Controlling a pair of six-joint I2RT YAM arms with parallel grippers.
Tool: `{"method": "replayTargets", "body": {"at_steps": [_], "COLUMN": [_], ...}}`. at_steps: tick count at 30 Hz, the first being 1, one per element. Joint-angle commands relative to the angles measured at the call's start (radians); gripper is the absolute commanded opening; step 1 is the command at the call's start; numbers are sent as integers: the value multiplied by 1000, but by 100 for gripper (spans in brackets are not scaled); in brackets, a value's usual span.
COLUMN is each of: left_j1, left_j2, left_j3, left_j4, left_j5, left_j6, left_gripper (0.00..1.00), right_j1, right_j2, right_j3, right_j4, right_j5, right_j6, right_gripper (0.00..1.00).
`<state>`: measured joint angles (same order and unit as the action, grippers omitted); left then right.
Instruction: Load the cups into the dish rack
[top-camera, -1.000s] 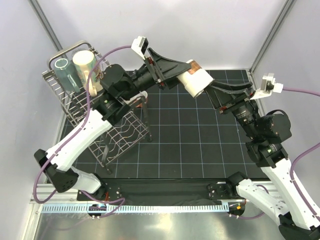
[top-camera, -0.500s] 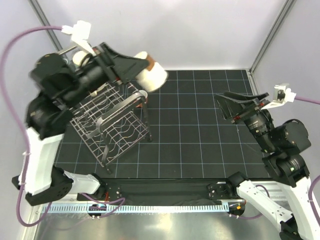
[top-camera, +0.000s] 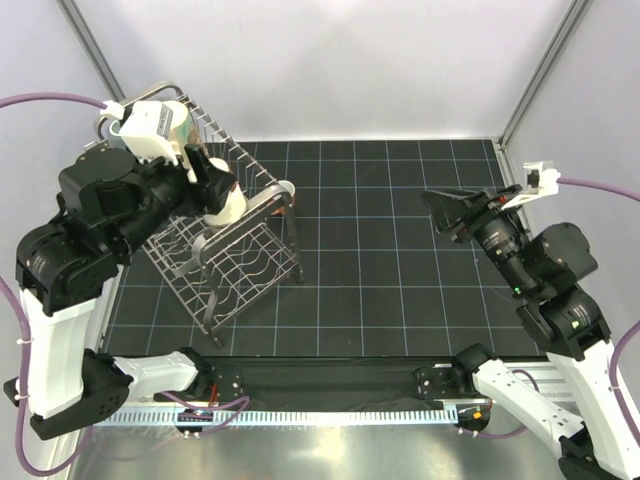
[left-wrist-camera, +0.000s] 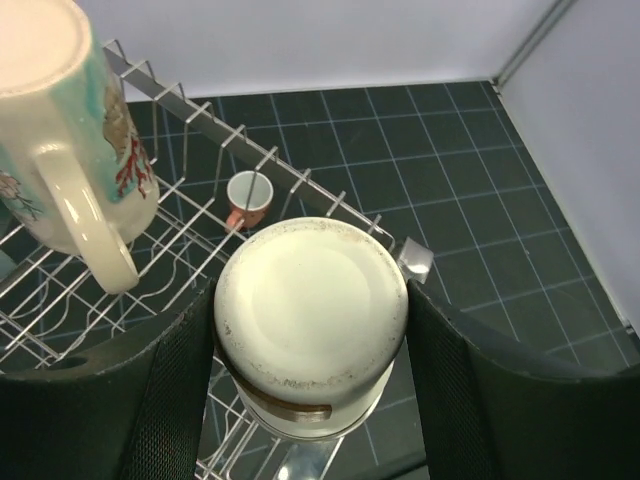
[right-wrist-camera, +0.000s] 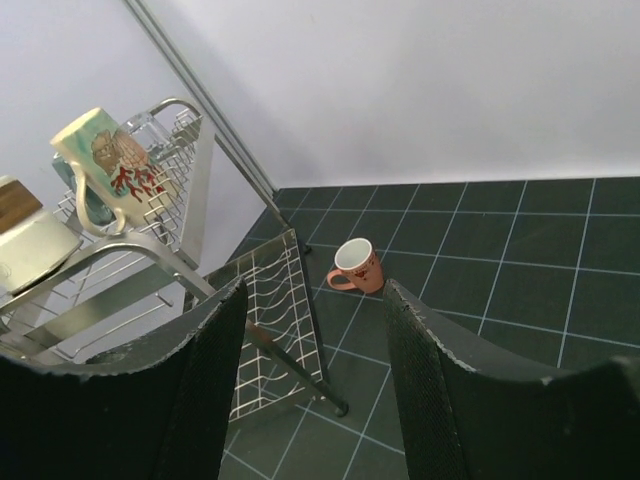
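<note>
Left wrist view is showing the left gripper (left-wrist-camera: 310, 335) clamping the small brown-based cup (left-wrist-camera: 310, 305) between its two fingers, partway closed around the cup's sides. The cup is hanging bottom-up, its pale base facing the camera and its mouth pointing down at the rods of the dish rack (left-wrist-camera: 205, 118).

The large cream mug with red-brown print (left-wrist-camera: 70, 140) is already sitting upside down in the rack at about 10 o'clock from the held cup, close by but not touching it. The salmon-pink mug (left-wrist-camera: 249, 199) is showing through the wires at about 11 o'clock. In the right wrist view it is standing on the black gridded mat (right-wrist-camera: 520, 280), outside the rack.

In the top external view the rack is lying at 9 o'clock on the mat. The right gripper (top-camera: 455, 207) is hovering at 3 o'clock, well apart from it. Its fingers are partway open and gripping nothing.

The step in hand appears to be setting this cup down. Doing it well probably means:

- lowering straight down so the rim is landing evenly between two rods rather than on top of one;
- holding the cup level;
- staying away from the cream mug's handle at 9 o'clock;
- opening the fingers only once the rods are bearing the cup, or it could be tipping through a gap.
</note>
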<state>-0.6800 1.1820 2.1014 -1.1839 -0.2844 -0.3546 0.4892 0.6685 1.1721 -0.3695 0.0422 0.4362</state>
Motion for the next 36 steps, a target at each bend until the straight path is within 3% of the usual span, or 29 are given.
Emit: {"method": "replayTargets", "body": {"at_steps": [1, 15, 22, 26, 36], "left_j1": [0, 0, 2, 3, 63], "left_j2": [-5, -15, -67, -111, -139], "left_j3": [-44, -50, -159, -294, -389], "left_j4": [-5, -2, 33, 102, 164], "left_j5": [-87, -314, -335, -370, -475], "left_j6": [60, 94, 92, 101, 137], "left_gripper": [0, 0, 0, 0, 0], "right_j1": [5, 5, 5, 5, 3], "right_j2": [29, 65, 78, 95, 112], "right_j3": [21, 11, 8, 9, -17], "right_j4": [27, 32, 38, 49, 53], "right_j5": [-19, -61, -62, -76, -113], "right_j6": [19, 72, 79, 85, 121], "right_gripper": [58, 58, 58, 58, 58]}}
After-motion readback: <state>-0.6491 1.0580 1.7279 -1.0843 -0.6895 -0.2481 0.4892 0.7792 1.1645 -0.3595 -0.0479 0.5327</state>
